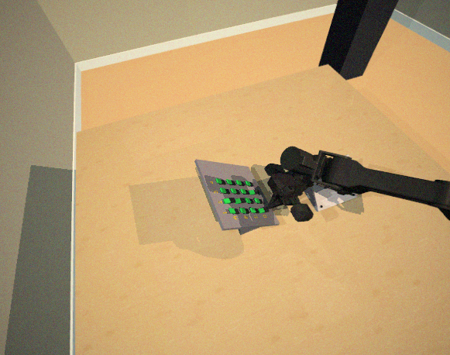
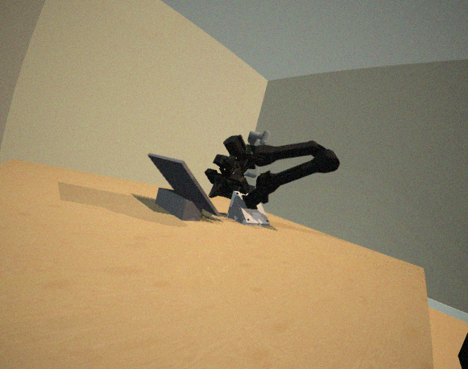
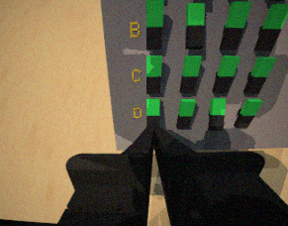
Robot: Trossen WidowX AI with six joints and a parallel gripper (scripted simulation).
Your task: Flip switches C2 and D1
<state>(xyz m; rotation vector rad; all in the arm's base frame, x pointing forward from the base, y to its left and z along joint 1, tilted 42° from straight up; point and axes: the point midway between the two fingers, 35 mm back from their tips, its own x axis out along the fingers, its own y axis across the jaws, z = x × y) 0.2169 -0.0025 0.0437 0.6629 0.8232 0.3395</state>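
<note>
The grey panel (image 1: 217, 169) (image 2: 180, 175) (image 3: 123, 94) is tilted, with rows of rocker switches, each green at its far half and black at its near half. My gripper (image 1: 269, 209) (image 2: 210, 196) (image 3: 152, 128) is shut and empty. Its tips are close to the near end of switch D1 (image 1: 262, 210) (image 3: 152, 107); whether they touch it I cannot tell. Switch C2 (image 1: 248, 201) (image 3: 192, 65) is one row farther and one column right in the wrist view, away from the tips. D1's green face looks brighter than C2's. The switch faces are hidden in the exterior view.
Switches C1 (image 3: 153, 66) and D2 (image 3: 186, 107) are next to D1, and D3 (image 3: 218, 107) lies farther right. A wedge-shaped block (image 2: 171, 204) supports the panel from behind. The arm's white base mount (image 1: 329, 199) (image 2: 255, 217) stands near the panel's near edge.
</note>
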